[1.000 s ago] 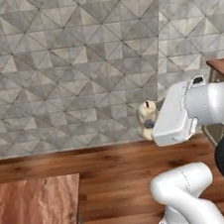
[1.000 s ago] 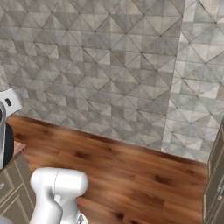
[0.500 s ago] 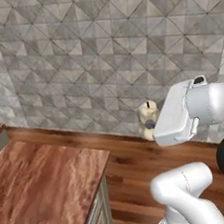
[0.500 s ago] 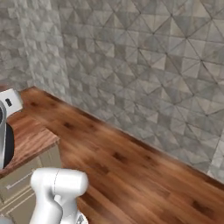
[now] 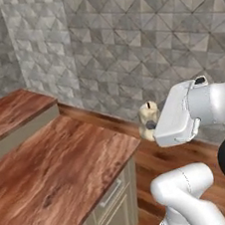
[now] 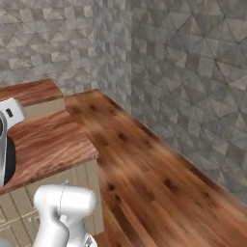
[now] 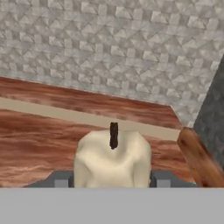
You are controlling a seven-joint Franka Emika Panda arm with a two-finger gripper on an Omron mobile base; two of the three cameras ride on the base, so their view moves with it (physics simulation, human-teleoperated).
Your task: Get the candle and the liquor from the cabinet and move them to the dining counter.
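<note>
Tool (image 5: 149, 125) clamped on the candle (image 5: 148, 115) above floor beside dining counter (image 5: 51, 167), dark wick (image 7: 113, 134) clear in hand view

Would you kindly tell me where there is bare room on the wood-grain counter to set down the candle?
The reddish-brown wood-grain counter top lies bare from its near corner to the raised wood ledge by the grey tiled wall. The small cream candle sits in the gripper, past the corner over the floor.

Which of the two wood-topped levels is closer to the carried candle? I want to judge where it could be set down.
The lower, nearer wood top, whose corner ends just left of the candle in the gripper. The raised level lies farther left, beyond a beige step.
</note>
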